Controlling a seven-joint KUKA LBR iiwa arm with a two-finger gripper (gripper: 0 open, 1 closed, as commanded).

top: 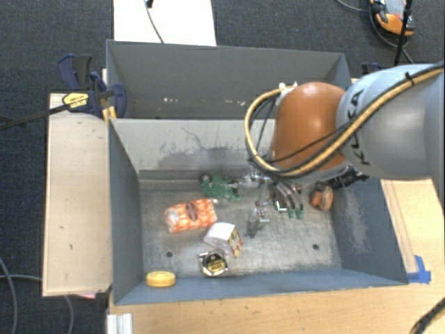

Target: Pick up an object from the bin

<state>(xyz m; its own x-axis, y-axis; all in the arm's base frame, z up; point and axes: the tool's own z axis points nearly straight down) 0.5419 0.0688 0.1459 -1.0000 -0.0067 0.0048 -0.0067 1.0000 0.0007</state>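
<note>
The small white box [222,234] lies nr the middle of the bin [125,207] floor, a bit to the front. It's the thing closest to the gripper [259,218], which hangs just to the right of it over bare floor, not over the box. I can't tell if the gripper is open or closed. I see no thing in it.

Just in front of the box is a little black & yellow thing [213,264], maybe touching it. To the left is an orange packet [189,216]. At the back, nr the wall, is a green toy [220,186]. Right of the gripper are some green bits [295,211] & a brown lump [321,198]. A yellow disc [160,278] sits far off in the front left corner.

I think the box is the easy pick. To do it well:
- Slide left till the gripper is right above the box.
- Turn to match the box's flat sides, as it lies crooked.
- Go straight down, w/ care not to bump the black & yellow thing.
- Squeeze softly, then lift straight up.
</note>
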